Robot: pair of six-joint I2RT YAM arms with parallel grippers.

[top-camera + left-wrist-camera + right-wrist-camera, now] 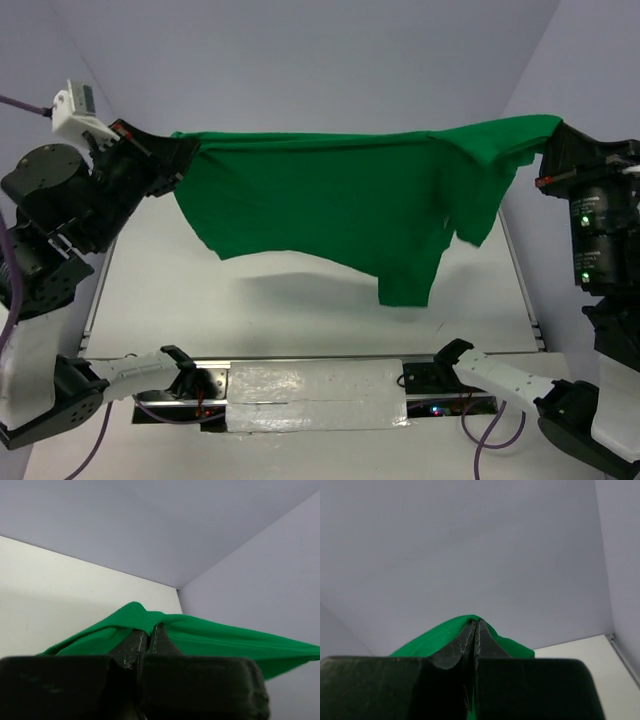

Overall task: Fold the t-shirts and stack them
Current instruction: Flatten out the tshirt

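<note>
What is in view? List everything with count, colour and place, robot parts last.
t-shirt: one, bright green, hanging above the table, stretched between both grippers.
table: one, white, under the t-shirt.
walls: three, pale grey, behind and at both sides.
taped strip: one, silver and white, at the table's near edge.
cables: several, purple, at the near corners and far left.
left gripper: one, black, shut on the t-shirt's left end.
right gripper: one, black, shut on its right end.

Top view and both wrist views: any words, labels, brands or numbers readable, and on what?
No readable text in any view.
The green t-shirt: plain, no print.
The white module on the left arm: too small to tell.
The green lights on the right arm: lamps only.
</note>
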